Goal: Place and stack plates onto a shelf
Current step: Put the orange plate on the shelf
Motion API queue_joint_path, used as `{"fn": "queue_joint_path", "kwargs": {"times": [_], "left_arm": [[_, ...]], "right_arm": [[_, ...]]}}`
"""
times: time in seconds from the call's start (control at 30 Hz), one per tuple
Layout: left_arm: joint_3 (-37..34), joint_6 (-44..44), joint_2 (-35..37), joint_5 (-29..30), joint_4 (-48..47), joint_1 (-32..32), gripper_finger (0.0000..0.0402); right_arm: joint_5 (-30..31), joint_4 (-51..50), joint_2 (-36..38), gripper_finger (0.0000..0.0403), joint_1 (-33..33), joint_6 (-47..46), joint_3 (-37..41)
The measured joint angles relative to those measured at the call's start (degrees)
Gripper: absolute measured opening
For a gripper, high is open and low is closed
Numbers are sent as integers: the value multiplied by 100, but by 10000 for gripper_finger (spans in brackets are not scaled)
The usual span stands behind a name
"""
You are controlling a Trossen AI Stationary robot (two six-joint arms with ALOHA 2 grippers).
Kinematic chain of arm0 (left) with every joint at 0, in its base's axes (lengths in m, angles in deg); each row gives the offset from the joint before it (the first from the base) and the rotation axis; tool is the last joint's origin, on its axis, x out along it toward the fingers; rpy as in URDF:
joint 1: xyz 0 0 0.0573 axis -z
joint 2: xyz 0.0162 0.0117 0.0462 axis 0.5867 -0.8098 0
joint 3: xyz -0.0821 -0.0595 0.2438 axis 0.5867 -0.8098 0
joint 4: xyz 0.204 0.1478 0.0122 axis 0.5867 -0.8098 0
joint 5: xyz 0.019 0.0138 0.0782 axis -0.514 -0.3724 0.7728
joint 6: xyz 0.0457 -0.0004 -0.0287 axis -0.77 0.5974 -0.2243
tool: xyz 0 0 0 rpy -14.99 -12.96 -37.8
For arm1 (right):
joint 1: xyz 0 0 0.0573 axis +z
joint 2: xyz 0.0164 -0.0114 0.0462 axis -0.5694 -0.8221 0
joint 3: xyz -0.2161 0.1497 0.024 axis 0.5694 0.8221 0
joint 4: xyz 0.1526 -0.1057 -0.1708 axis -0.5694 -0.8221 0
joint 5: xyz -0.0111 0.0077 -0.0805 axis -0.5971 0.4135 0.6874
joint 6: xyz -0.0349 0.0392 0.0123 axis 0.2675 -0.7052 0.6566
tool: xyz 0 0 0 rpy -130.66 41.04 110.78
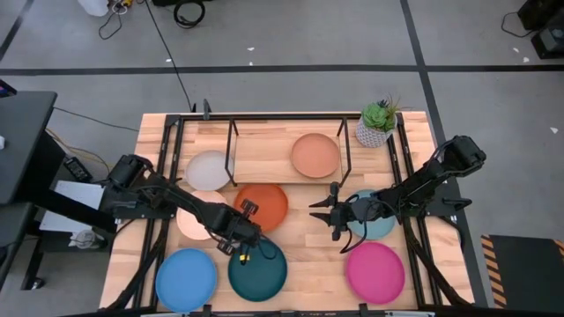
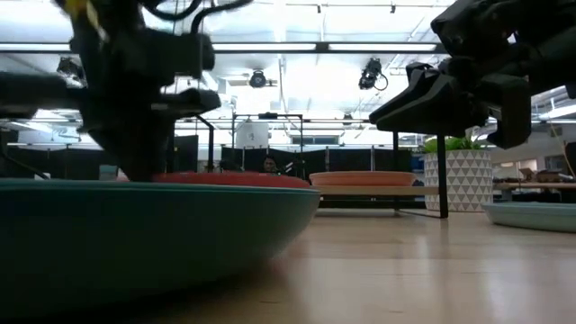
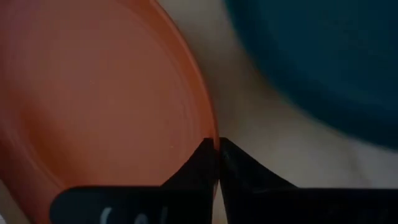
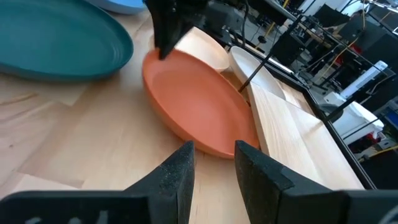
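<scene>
The orange plate (image 1: 264,205) lies mid-table in front of the shelf (image 1: 264,141). My left gripper (image 1: 244,213) is shut on its left rim and shows close up in the left wrist view (image 3: 216,144). My right gripper (image 1: 315,211) hovers open just right of that plate, above the pale teal plate (image 1: 374,224), and faces the orange plate (image 4: 199,106) in the right wrist view. A peach plate (image 1: 315,155) rests flat on the shelf board. The white plate (image 1: 209,169), cream plate (image 1: 192,224), bright blue plate (image 1: 187,279), dark teal plate (image 1: 257,271) and magenta plate (image 1: 374,271) lie flat on the table. My left gripper pinches the orange plate's rim (image 3: 212,127) on its left side. One finger is on the plate's inner side and the other on its outer side. The fingers come slanting down from the table's left. The plate's right part (image 4: 211,146) sits on the table.
A small white pot with a green plant (image 1: 377,125) stands at the shelf's right end. The shelf's thin black rods (image 1: 233,151) rise on both sides of its board. Black rails (image 1: 405,167) run along the table's sides. Bare wood (image 1: 308,255) lies between the dark teal and magenta plates.
</scene>
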Motion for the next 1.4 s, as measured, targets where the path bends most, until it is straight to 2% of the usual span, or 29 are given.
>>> {"fn": "queue_joint_path", "kwargs": {"times": [0.3,0.47,0.6,0.7,0.87,1.03,1.23,1.4], "left_arm": [[898,167,63,-981,-443,-387,15],[1380,551,65,-1240,-658,-620,15],[1805,526,115,-1641,-725,-723,15],[2103,359,183,-1719,-744,-838,15],[2253,118,266,-1166,-861,-1194,15],[2007,208,277,121,-1061,-1590,16],[1576,431,264,300,-881,-2163,18],[1395,577,214,95,-907,-2477,19]], "right_arm": [[0,-24,0,121,0,-11,0],[13,-199,-2,120,32,-56,0],[15,-273,-2,120,37,-77,0],[15,-294,-2,120,37,-77,0],[16,-354,-4,120,37,-138,0],[15,-344,-4,120,37,-263,0],[15,-343,-4,120,37,-295,0],[-23,-344,-2,120,37,-377,0]]}}
